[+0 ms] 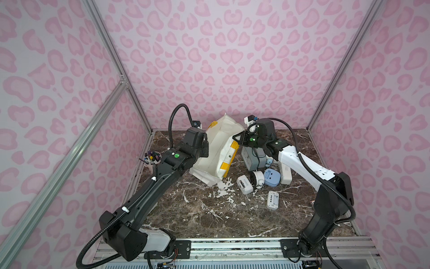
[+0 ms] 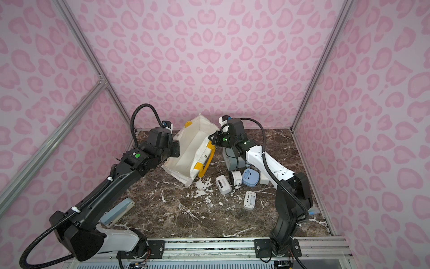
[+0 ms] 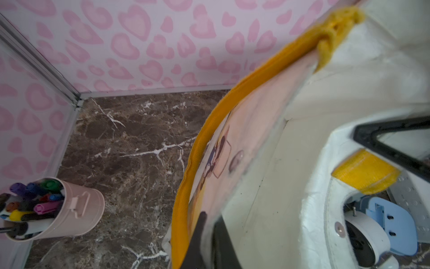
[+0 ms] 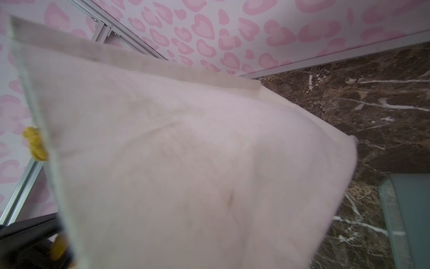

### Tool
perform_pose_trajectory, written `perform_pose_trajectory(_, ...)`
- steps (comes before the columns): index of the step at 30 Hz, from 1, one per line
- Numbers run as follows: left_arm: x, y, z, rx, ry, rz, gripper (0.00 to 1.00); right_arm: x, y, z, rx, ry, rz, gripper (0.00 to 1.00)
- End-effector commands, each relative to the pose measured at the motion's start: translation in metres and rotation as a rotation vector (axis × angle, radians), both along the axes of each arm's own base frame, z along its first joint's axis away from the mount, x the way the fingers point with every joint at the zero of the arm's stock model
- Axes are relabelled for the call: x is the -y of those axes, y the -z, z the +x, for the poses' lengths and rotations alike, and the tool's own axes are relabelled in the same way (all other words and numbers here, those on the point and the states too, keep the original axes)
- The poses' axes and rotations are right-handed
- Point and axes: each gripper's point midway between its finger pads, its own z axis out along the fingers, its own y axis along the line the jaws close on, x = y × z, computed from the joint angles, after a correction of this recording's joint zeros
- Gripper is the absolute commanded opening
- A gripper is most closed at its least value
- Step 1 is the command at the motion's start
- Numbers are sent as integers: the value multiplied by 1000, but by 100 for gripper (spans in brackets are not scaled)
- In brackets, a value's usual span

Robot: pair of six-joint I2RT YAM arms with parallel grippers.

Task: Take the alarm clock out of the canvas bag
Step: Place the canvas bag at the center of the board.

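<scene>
1. The bag (image 1: 221, 139) sits at the far middle of the table (image 1: 209, 216). It is held tilted by its two rims, and its mouth faces up and near.
2. The left fingers (image 3: 200, 233) are closed, pinching the cloth of the bag's left rim beside the yellow strap (image 3: 232, 100).
3. The right fingers (image 4: 28, 229) are closed on the right rim, next to a yellow patch (image 3: 365, 172).
4. The two pinches, set apart, likely serve to spread the mouth and tilt the bag so its contents can slide or be reached.
5. The left wrist view shows only bare cloth inside the bag; I cannot tell whether a fold hides anything.
6. A blue clock (image 1: 271, 177), a round clock (image 1: 257, 178) and a white clock (image 1: 244, 184) lie on the table just right of the mouth, outside the bag.
7. Judging by this, the removal looks largely done.
</scene>
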Motion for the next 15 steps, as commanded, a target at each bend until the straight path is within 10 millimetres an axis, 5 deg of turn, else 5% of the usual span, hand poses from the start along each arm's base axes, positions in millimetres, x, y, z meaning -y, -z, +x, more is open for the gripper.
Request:
perform_pose_trajectory(1, 10, 21, -9, -123, 11, -101, 3, 4, 7, 3, -48, -16, -18, 0)
perform_pose_trajectory(12, 32, 49, 13, -230, 18, -119, 11, 26, 50, 40, -126, 46, -98, 0)
perform_pose_trajectory(15, 31, 54, 18, -254, -9, -110, 24, 30, 58, 47, -141, 44, -129, 16)
